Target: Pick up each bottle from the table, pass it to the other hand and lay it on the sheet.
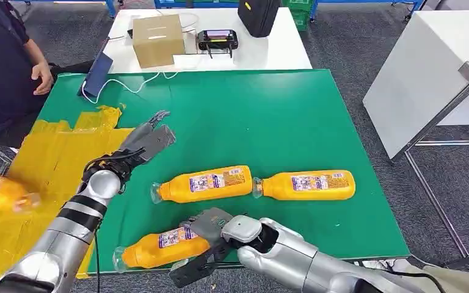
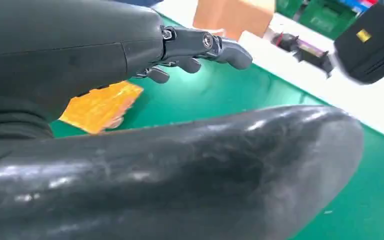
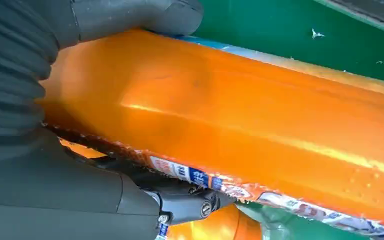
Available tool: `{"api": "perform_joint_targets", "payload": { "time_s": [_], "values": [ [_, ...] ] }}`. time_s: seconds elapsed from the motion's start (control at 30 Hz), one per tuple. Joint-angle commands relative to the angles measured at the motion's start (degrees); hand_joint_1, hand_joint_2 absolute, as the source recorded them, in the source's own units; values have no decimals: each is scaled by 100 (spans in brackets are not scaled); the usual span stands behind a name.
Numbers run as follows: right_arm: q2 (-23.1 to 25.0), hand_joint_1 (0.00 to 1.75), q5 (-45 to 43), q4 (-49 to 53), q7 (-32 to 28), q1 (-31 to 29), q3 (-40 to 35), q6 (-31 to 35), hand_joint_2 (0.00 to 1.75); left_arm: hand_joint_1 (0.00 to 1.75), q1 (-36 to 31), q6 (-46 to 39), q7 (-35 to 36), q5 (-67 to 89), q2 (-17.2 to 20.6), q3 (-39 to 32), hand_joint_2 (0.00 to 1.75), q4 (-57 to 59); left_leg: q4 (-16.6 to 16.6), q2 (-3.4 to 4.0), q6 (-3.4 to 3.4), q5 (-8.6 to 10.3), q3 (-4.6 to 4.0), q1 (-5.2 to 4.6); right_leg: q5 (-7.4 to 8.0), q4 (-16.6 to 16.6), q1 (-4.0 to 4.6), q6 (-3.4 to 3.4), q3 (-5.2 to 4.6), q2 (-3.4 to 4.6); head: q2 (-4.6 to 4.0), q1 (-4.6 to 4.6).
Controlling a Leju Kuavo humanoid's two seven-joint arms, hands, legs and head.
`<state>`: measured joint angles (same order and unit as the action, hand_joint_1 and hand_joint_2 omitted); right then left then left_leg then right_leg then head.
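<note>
Three orange bottles lie on the green table [image 1: 269,116]. My right hand [image 1: 210,239] grips the nearest bottle [image 1: 159,247] at the table's front edge. In the right wrist view that bottle [image 3: 260,130] sits between the thumb and the fingers [image 3: 180,202]. Two more bottles [image 1: 204,183] [image 1: 308,184] lie end to end mid-table. My left hand [image 1: 148,139] hovers with its fingers [image 2: 200,47] spread and holds nothing, beside the yellow sheet [image 1: 49,159]. A blurred fourth bottle [image 1: 0,192] is over the sheet's left edge.
A person [image 1: 6,49] stands at the far left corner. On the white table behind are a cardboard box [image 1: 157,39], a controller [image 1: 218,39] and a black bag [image 1: 258,15]. A blue tablet [image 1: 98,73] leans at the green table's back left. Another white table [image 1: 427,67] stands to the right.
</note>
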<state>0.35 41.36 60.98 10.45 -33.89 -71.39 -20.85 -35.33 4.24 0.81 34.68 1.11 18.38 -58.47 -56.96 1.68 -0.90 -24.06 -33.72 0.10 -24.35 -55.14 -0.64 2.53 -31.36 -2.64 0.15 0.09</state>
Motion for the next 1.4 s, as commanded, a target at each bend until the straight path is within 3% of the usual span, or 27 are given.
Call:
{"api": "perform_joint_targets", "payload": {
  "time_s": [0.03,0.2,0.27,0.33,0.37,0.4,0.47,0.5,0.63,0.87,1.13,1.4],
  "values": [
    [41,175,221,-1125,-14,12,-484,268,175,0,94,-55,-100,-763,-337,-413,0,-390,7,-19,5,5,13,7,2,11,4,-8,18,8,0,0],
    [48,175,172,-1095,46,44,-362,396,175,0,247,-78,-137,-1030,-342,-508,0,-623,6,-13,6,8,24,7,5,8,4,-11,23,14,0,2],
    [-53,175,-523,-803,582,411,504,1264,175,0,598,-258,-4,-2087,-497,-1007,0,-1029,9,-13,11,13,27,6,7,11,3,-12,26,9,0,0],
    [-332,175,-1505,-27,447,1010,1306,2677,175,0,1107,-450,59,-3237,-405,-1351,0,-1663,13,-10,14,16,32,7,15,14,4,-25,29,8,0,2],
    [-523,175,-1816,239,372,1121,1289,2917,175,0,1326,-529,54,-3443,-233,-1310,0,-1926,15,-11,14,20,30,7,17,17,3,-28,26,17,0,0],
    [-720,175,-2301,996,6,1598,1681,3391,175,0,1606,-494,55,-3679,-92,-1349,0,-2262,15,-17,12,21,25,7,16,17,3,-29,24,18,0,0],
    [-943,175,-2165,2223,-66,2228,2140,3560,175,0,1862,-489,112,-3715,3,-1355,0,-2610,13,-13,10,13,29,5,8,15,1,-27,29,18,0,0],
    [-917,175,-2159,2840,-160,2583,2481,3606,175,0,1966,-488,145,-3720,16,-1353,175,-2741,5,-13,10,11,19,4,5,6,1,-25,23,7,0,0],
    [-808,175,-1932,3679,-411,3079,2881,3658,175,0,2145,-640,154,-3437,16,-1285,175,-2915,-8,-25,12,1,-20,-1,-6,-13,-3,-28,-11,14,0,0],
    [-621,175,-1845,3948,-864,3539,3385,3892,175,0,2414,-326,280,-4022,-114,-1255,175,-3039,-3,-36,11,5,-55,2,0,-4,1,-25,-45,4,0,0],
    [-443,175,-1747,3543,-712,3201,3660,3940,175,0,2771,304,504,-5457,-230,-758,175,-3544,-2,-30,11,8,-58,2,3,-3,0,-27,-50,11,0,2],
    [-423,175,-1747,3496,-709,3184,3675,3951,175,0,2763,259,518,-5491,-198,-720,175,-3570,3,-25,10,13,-60,1,9,2,1,-24,-52,5,0,2]
  ]
}}
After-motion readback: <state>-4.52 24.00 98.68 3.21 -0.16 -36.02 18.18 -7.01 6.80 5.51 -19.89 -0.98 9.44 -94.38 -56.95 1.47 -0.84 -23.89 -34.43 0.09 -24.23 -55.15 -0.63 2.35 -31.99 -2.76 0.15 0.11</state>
